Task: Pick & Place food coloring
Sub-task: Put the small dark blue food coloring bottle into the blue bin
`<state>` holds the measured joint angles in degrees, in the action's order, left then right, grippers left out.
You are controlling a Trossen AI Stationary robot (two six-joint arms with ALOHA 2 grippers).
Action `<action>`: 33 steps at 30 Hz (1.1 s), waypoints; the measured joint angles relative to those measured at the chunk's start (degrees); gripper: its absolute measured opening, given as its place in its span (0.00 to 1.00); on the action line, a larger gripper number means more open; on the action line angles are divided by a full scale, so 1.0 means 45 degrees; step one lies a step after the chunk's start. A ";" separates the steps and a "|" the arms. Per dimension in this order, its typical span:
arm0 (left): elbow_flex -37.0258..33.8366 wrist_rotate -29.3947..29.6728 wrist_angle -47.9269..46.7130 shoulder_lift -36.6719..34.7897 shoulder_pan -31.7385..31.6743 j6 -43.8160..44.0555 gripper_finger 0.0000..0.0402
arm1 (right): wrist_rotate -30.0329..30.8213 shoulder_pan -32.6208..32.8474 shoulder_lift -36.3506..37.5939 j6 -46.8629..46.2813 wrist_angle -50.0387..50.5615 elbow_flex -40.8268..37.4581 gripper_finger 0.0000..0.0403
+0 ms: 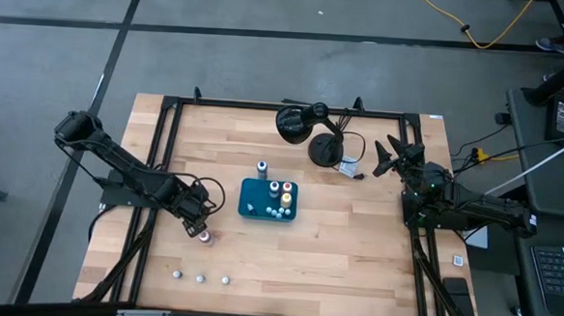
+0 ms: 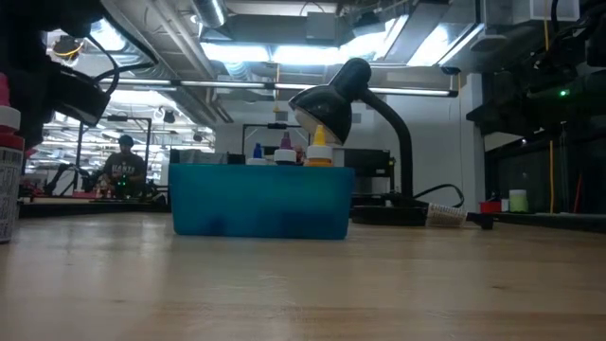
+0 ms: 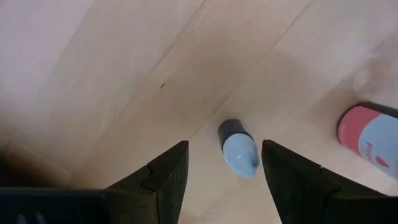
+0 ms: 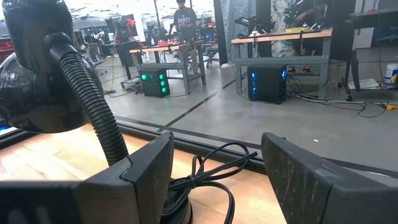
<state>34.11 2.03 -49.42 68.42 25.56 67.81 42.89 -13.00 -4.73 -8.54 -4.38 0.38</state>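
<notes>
The left claw [image 1: 200, 215] hangs over the counter [image 1: 355, 249] just left of the teal tray [image 1: 250, 211], fingers apart, with one small bottle [image 1: 205, 237] right beside its tip. From above, the tray holds several food coloring bottles [image 1: 280, 191] with coloured tops, and a blue-topped one [image 1: 261, 167] stands on the wood just behind it. Three more tiny bottles [image 1: 199, 279] sit in a row near the front edge. The right claw [image 1: 390, 156] waits at the right rear by the black desk lamp [image 1: 303, 123], its fingers spread and holding nothing.

Down at counter level, the tray [image 2: 260, 201] fills the middle, bottle tops [image 2: 286, 154] poking above its rim, the lamp [image 2: 341, 95] rising behind it. A red-capped bottle [image 2: 9, 170] stands at the far left edge. A person stands at a bench far back in the room.

Through the left wrist camera, the two dark fingers [image 3: 163, 177] stand apart around a pale blue bottle [image 3: 238, 149] lying on its side on the wood; they are not touching it. A pink-labelled bottle [image 3: 368, 134] stands nearby.

The right wrist camera shows its fingers [image 4: 146, 171] open, the lamp's ribbed neck [image 4: 93, 112] and coiled cord [image 4: 214, 171] just ahead.
</notes>
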 joint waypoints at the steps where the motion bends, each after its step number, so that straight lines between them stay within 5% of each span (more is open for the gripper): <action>1: 0.0000 0.0022 0.0029 0.0000 -0.0012 -0.0060 0.49 | 0.0000 -0.0002 0.0000 0.0000 -0.0001 0.0000 0.61; 10: 0.0000 -0.0114 0.0139 0.0000 -0.0390 -0.0477 0.48 | -0.0001 -0.0004 0.0000 0.0000 -0.0001 -0.0001 0.61; 26: 0.0005 -0.0744 0.0386 -0.0039 -0.0398 -0.0800 0.15 | 0.0000 -0.0004 0.0000 0.0000 0.0004 0.0000 0.61; 33: 0.0628 -0.0827 0.0321 -0.0402 -0.0427 -0.1226 0.15 | 0.0000 0.0001 0.0000 0.0000 -0.0001 0.0000 0.61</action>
<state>36.93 -1.69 -47.98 66.61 23.64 62.29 42.89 -12.99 -4.73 -8.54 -4.38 0.38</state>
